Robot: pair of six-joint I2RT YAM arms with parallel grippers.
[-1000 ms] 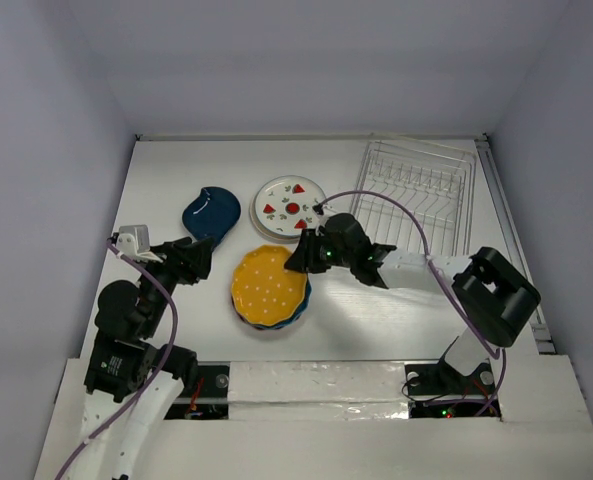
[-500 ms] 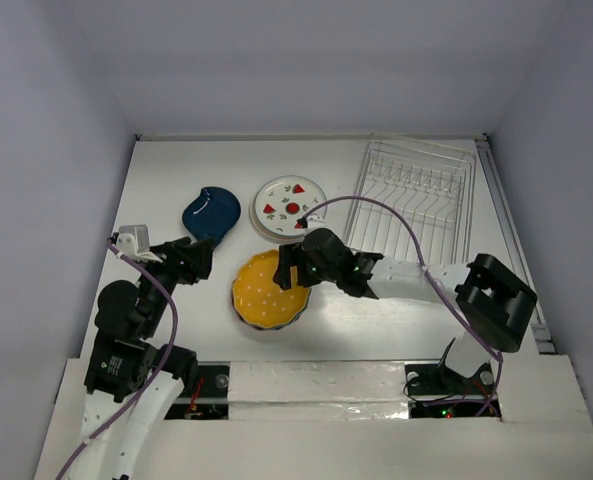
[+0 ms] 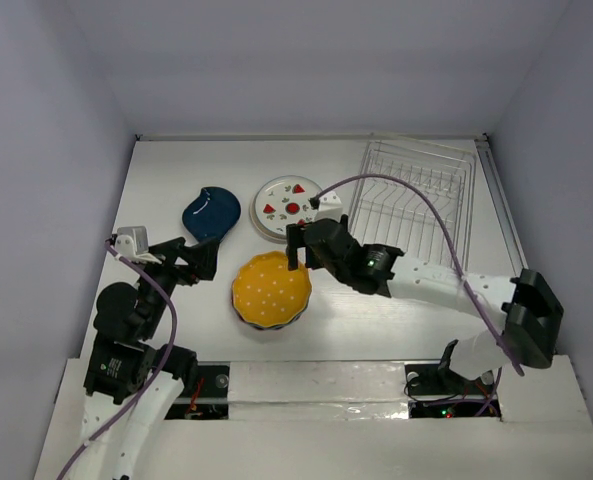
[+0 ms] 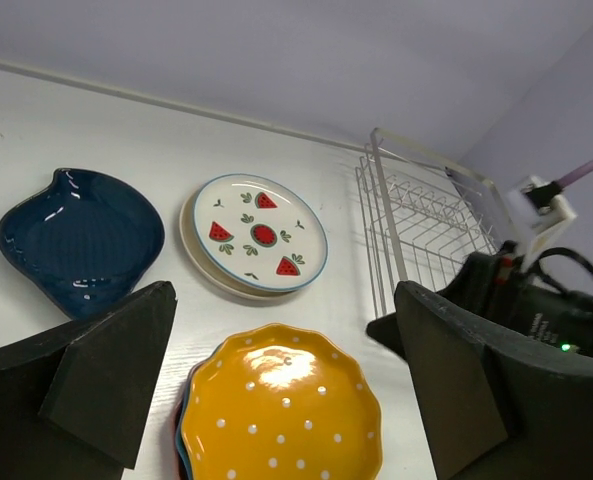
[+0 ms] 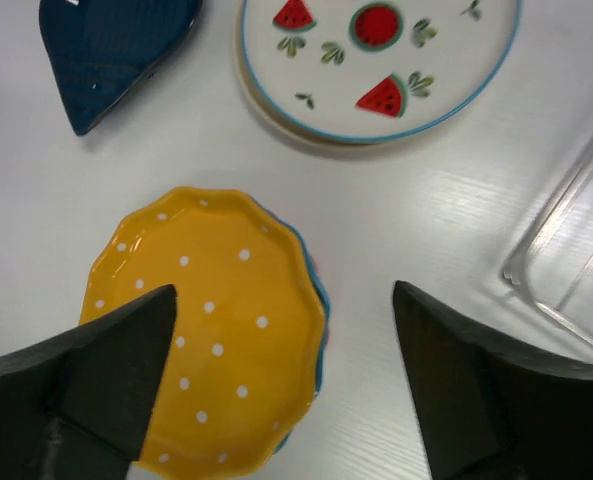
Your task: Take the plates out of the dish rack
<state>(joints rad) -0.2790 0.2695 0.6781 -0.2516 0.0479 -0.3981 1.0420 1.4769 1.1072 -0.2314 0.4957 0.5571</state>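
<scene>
White table (image 3: 176, 170), seemingly lilac walls (image 3: 36, 150); left fingers (image 4: 106, 365) and right fingers (image 5: 116, 350) spread apart.

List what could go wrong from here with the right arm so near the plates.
1. The right gripper, fingers open, hangs over the yellow plate, which tops a slightly offset stack; a low sweep could shove it.
2. The purple cable arcs over the dish rack and might snag its wires.
3. The watermelon plate lies close by and could get clipped.
</scene>
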